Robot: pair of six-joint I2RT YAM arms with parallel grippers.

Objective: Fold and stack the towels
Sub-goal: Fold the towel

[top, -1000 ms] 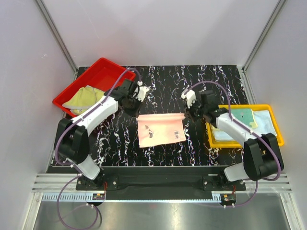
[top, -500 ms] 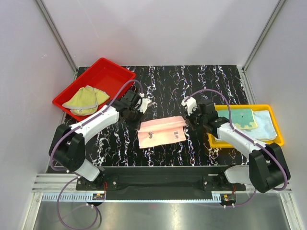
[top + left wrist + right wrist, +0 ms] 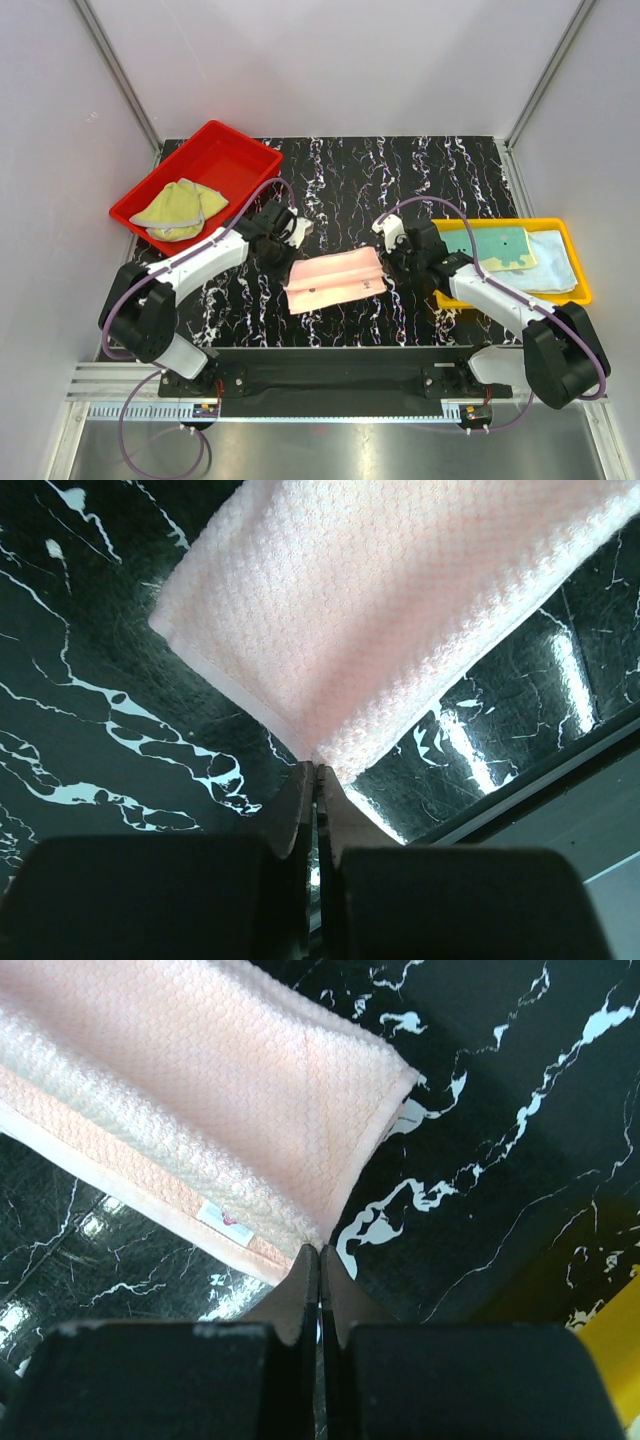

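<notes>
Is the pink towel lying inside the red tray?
No, the pink towel lies on the black table, while the red tray holds only a yellow-green towel.

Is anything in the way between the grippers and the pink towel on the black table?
Nothing visible. The left gripper and the right gripper each pinch a corner of the pink waffle-weave cloth towel, jaws shut on it, over the black marbled table.

Both arms have pulled in toward their bases. Left fingers (image 3: 296,810) and right fingers (image 3: 300,1295) drag the pink towel (image 3: 335,281) far edge nearward; it's now doubled over, shallower.
</notes>
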